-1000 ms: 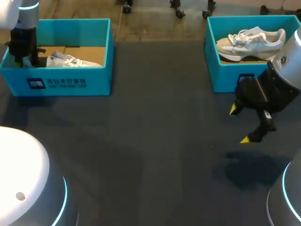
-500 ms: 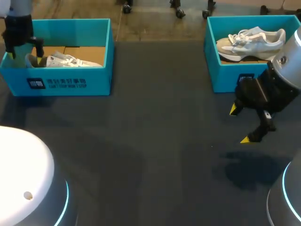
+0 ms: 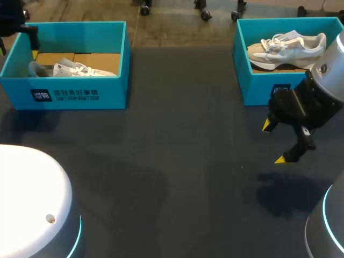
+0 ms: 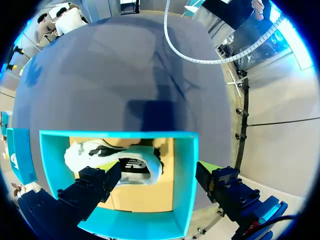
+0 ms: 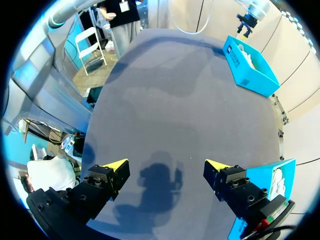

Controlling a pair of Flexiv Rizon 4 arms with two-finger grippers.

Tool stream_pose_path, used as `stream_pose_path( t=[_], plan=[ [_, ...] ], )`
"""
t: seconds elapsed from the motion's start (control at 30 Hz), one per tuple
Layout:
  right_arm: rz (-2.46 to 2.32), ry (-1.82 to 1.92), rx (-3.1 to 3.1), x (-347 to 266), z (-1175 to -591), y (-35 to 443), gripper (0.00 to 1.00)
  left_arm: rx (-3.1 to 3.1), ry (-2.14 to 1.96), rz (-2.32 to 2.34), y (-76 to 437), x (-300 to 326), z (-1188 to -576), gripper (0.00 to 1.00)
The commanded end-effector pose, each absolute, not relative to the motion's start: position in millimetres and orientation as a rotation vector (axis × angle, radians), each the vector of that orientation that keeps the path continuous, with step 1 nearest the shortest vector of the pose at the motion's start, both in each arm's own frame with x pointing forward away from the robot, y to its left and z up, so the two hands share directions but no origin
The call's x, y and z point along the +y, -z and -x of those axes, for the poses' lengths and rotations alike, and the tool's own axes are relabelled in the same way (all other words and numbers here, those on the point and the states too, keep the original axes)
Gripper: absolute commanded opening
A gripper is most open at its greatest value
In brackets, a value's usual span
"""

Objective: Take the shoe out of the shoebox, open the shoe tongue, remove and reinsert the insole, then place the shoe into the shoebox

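Note:
A white shoe (image 3: 72, 69) lies in the teal shoebox (image 3: 80, 94) at the table's far left. In the left wrist view the same shoe (image 4: 112, 161) rests on the box's cardboard floor. My left gripper (image 4: 157, 169) hangs open above it, clear of the shoe and spanning one end of the shoebox (image 4: 184, 170). Only a dark part of my left arm (image 3: 15, 24) shows at the head view's corner. My right gripper (image 3: 273, 142) hovers open and empty over bare table, in front of a second teal box (image 3: 252, 86).
The second box at the far right holds another pale shoe (image 3: 287, 45). In the right wrist view that box (image 5: 270, 182) is beside my right gripper (image 5: 166, 167), and the dark table (image 5: 175, 110) stretches ahead to the left shoebox (image 5: 250, 67).
My left gripper opened, let go of the shoe's heel and rose up out of the left box. The shoe stays in the box. The right arm has not moved.

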State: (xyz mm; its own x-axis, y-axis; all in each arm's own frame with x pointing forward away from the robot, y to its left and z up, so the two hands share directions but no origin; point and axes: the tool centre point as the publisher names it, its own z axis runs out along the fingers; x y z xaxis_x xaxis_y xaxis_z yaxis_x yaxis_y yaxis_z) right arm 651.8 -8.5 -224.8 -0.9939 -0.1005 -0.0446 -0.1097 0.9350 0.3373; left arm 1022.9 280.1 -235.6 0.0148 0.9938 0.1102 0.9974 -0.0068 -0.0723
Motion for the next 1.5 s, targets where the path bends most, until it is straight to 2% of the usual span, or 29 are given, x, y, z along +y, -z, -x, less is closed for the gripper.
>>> stream_pose_path(
  t=[0.03, 0.4, 0.63, 0.77, 0.97, 1.5],
  plan=[
    [0.168, -0.535, 3.066, -8, -653, 226, 1.00, -2.120, 0.073, 2.170, 213, 283, -1000, 1.00],
    [0.168, -0.535, 3.066, -8, -653, 226, 1.00, -2.057, 0.094, 2.218, 200, 278, -988, 1.00],
    [-0.108, -0.465, 3.105, -33, -713, 205, 1.00, -2.057, 0.094, 2.218, 200, 278, -988, 1.00],
    [-0.363, -0.255, 3.163, -53, -755, 194, 1.00, -2.057, 0.094, 2.218, 200, 278, -988, 1.00],
    [-0.573, -0.322, 3.150, -76, -803, 183, 1.00, -2.057, 0.094, 2.218, 200, 278, -988, 1.00],
    [-0.573, -0.322, 3.150, -76, -803, 183, 1.00, -2.057, 0.094, 2.218, 200, 278, -988, 1.00]
  ],
)
